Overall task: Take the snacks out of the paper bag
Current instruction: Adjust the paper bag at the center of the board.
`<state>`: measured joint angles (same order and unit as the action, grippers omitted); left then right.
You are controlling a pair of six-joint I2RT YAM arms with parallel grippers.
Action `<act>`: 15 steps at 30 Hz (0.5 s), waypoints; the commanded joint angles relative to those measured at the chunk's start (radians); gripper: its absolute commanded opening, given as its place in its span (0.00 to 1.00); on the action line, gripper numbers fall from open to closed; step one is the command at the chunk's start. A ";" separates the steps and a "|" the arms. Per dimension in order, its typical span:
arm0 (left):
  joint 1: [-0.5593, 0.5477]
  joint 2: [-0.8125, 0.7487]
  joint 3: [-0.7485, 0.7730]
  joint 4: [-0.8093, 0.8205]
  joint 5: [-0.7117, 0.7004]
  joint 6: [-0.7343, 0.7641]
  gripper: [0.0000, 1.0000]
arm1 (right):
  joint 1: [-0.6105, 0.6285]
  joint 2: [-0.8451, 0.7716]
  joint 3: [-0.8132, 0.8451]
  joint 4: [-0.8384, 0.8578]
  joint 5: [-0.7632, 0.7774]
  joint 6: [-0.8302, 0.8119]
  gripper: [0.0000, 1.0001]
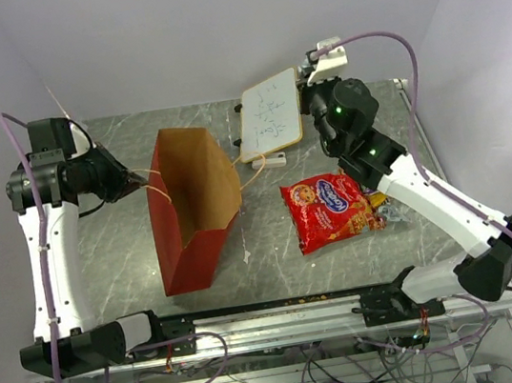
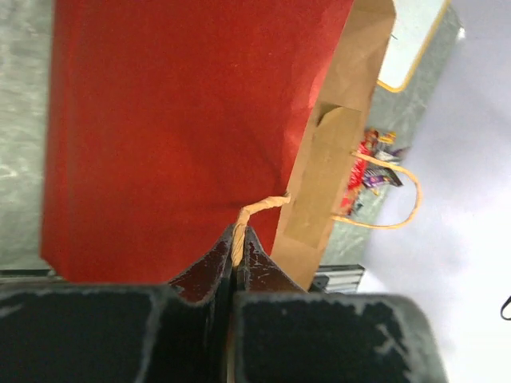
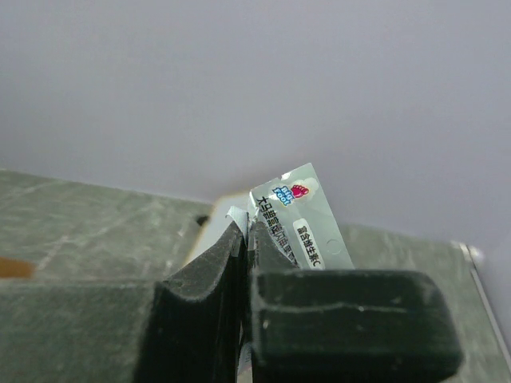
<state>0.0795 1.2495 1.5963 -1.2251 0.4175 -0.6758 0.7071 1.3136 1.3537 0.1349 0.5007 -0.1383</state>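
The paper bag (image 1: 191, 211) stands open in the middle left of the table, red outside, brown inside. My left gripper (image 1: 135, 182) is at the bag's left rim, shut on one twisted paper handle (image 2: 239, 227); the red wall (image 2: 176, 120) fills the left wrist view. The other handle (image 2: 403, 209) hangs free. The red cookie packet (image 1: 328, 208) lies on the table right of the bag, with small candy bars (image 1: 386, 212) beside it. My right gripper (image 1: 325, 58) is raised at the back right, shut on a silver snack wrapper (image 3: 299, 219).
A small whiteboard (image 1: 269, 112) with a yellow frame lies at the back, between the bag and my right gripper. The metal rail (image 1: 283, 305) with both arm bases runs along the near edge. Grey walls close in behind and at the sides.
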 commanded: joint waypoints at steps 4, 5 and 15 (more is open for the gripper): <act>0.038 -0.005 0.114 -0.134 -0.178 0.095 0.18 | -0.222 0.080 -0.040 -0.240 0.095 0.260 0.00; 0.041 -0.003 0.128 -0.140 -0.197 0.094 0.19 | -0.262 0.094 -0.064 -0.242 0.078 0.281 0.00; 0.053 -0.080 0.090 -0.166 -0.336 0.068 0.22 | -0.497 0.397 -0.017 -0.385 0.043 0.555 0.00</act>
<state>0.1207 1.2224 1.7111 -1.3670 0.1661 -0.6018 0.2588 1.6077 1.2617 -0.1497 0.5442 0.2646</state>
